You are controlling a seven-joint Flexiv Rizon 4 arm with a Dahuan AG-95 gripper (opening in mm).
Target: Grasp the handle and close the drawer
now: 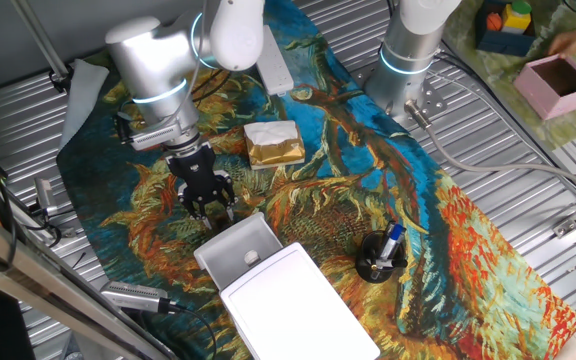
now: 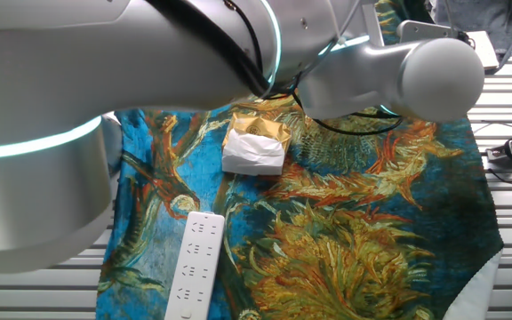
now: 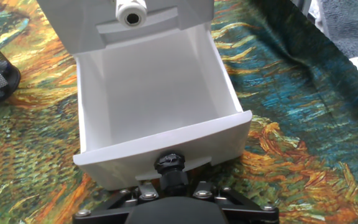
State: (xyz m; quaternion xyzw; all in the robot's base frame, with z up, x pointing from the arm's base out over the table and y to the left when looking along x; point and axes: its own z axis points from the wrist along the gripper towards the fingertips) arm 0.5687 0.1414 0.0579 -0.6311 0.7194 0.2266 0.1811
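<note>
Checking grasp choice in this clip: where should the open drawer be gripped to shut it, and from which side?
Grip the drawer at the middle of its front wall, coming from the front, where the gripper hangs. It sticks out of the box that way, so a push would likely run straight in. I can make out its knob here.

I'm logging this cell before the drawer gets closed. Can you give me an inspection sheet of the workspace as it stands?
Surface: table covered by a painted-pattern cloth.
Drawer: pulled out of its white box, empty inside.
Handle: on the drawer front, right at the gripper.
Clutter: white-and-gold block; long white bar; black mesh cup holding pens.
Gripper: at the drawer front; fingers partly open.
Cables: black cable at the near edge.
Surroundings: pink box, second arm base.
</note>
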